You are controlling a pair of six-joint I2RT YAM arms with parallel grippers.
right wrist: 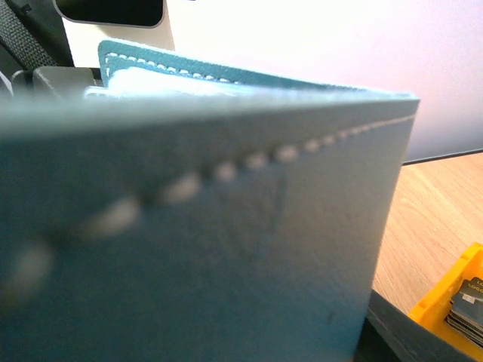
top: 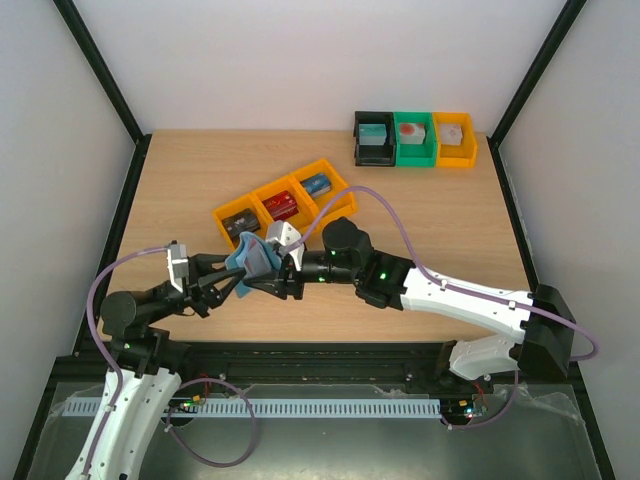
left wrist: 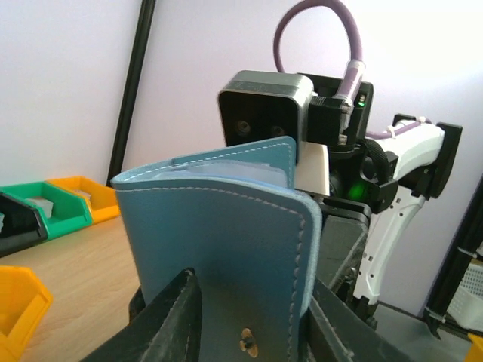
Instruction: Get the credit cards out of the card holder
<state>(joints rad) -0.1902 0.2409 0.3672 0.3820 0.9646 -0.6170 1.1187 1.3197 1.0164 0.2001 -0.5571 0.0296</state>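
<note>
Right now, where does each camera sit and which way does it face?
Top external: above and behind the bases, looking down on the table; left arm and right arm show.
Left wrist: on the left arm, faces the blue card holder between its own fingers.
Right wrist: on the right arm, close against the card holder, blurred; one of its own fingers shows at the lower right.
Shared: all three see the card holder.
</note>
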